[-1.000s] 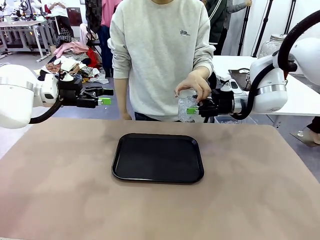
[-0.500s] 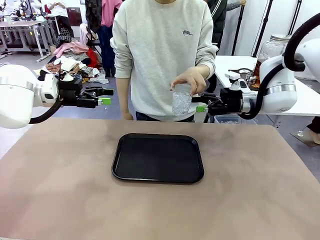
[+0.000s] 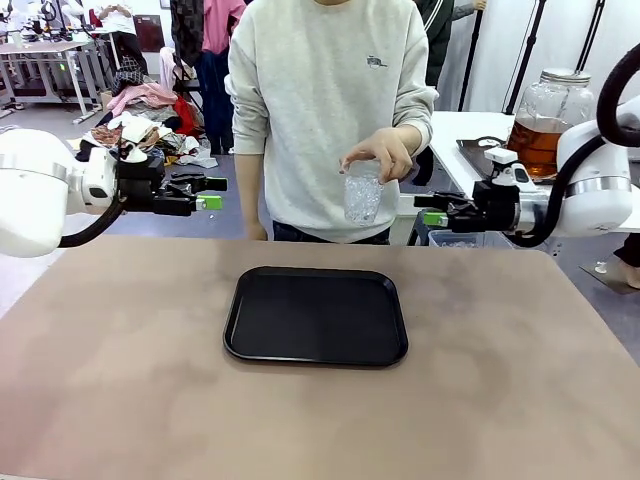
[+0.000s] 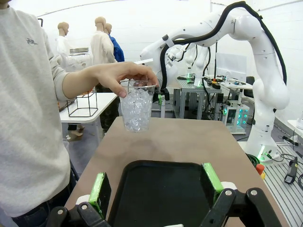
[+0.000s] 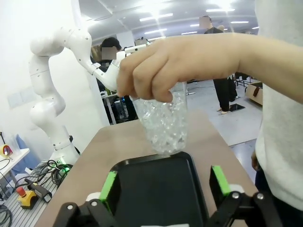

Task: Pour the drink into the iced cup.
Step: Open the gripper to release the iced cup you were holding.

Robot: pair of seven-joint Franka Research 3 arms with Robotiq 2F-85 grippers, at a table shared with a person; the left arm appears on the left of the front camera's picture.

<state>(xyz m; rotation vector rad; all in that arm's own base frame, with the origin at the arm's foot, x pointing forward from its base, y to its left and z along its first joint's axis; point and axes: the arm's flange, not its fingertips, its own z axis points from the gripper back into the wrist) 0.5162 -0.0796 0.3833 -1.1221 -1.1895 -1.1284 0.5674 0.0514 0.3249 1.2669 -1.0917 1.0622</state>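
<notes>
Tray (image 3: 316,316) on tan table (image 3: 120,380), perhaps centred

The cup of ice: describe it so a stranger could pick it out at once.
Start at the black tray in the middle of the table. Above its far edge, the person's hand grips a cup by the rim. It is clear plastic, packed with ice, and held in the air.

Person's hand (image 4: 111,78) gripping iced cup (image 4: 137,106) — above black tray (image 4: 161,194)
</notes>
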